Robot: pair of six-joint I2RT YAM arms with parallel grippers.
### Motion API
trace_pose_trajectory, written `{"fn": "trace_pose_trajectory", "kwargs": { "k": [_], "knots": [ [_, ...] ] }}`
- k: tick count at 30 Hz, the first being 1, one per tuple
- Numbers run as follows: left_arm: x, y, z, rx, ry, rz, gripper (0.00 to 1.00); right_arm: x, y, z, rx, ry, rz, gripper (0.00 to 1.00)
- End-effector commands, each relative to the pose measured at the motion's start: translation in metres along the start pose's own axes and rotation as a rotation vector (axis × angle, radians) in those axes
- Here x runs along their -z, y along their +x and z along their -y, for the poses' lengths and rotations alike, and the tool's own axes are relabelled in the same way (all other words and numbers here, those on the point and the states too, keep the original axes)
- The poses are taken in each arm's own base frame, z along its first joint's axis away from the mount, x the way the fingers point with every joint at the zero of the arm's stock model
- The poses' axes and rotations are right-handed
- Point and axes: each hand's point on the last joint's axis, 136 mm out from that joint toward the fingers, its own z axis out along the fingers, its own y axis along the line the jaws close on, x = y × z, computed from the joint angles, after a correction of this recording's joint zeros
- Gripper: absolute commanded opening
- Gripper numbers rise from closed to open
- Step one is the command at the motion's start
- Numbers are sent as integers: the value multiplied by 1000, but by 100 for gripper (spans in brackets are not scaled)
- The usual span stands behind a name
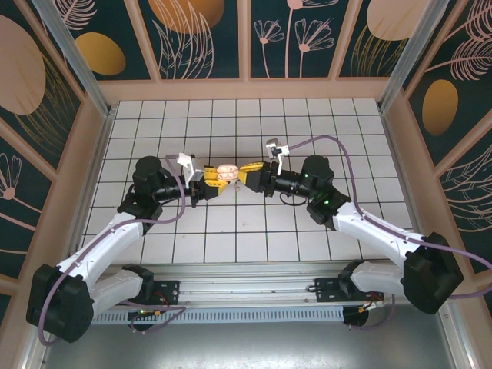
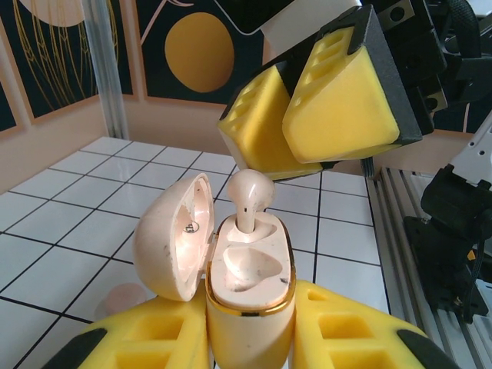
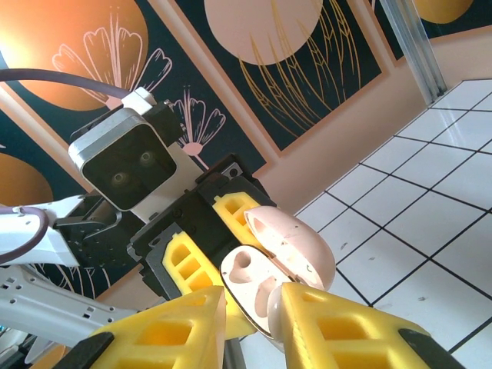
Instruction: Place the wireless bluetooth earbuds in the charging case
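Left gripper (image 2: pixel 250 334) clamps the open salmon-pink plastic charging case (image 2: pixel 247 269); pale pink-white earbud (image 2: pixel 250 192) looks half-seated; right gripper (image 2: pixel 296 127), closure unclear, probably must press it home.

Bright, even overhead light, faint shadows, soft glare on tiles (image 2: pixel 92 223).

The left arm (image 1: pixel 100 254) and the right arm (image 1: pixel 384 231) both have white links between bulky black joint housings, with a mauve cable (image 3: pixel 61 77) looping along each and a small green light (image 1: pixel 327 204) on the right one's joint. The left gripper (image 1: pixel 211 179) and right gripper (image 1: pixel 250 175) each carry chunky yellow fingers (image 2: pixel 338 115), moulded with square recesses and backed in black. On each wrist sits a white camera (image 3: pixel 127 165) with a dark grey face and two round lenses.
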Motion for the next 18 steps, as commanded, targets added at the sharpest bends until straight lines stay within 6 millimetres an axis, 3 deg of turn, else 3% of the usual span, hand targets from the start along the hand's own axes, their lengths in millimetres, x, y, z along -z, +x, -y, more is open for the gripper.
{"fn": "trace_pose_trajectory", "kwargs": {
  "k": [1,18],
  "knots": [
    [1,-11,5,-63,10,23,25,-6,0,-14,24,-42,-22,26],
    [2,-11,4,-70,2,18,25,-3,4,-15,17,-19,-37,25]
  ]
}}
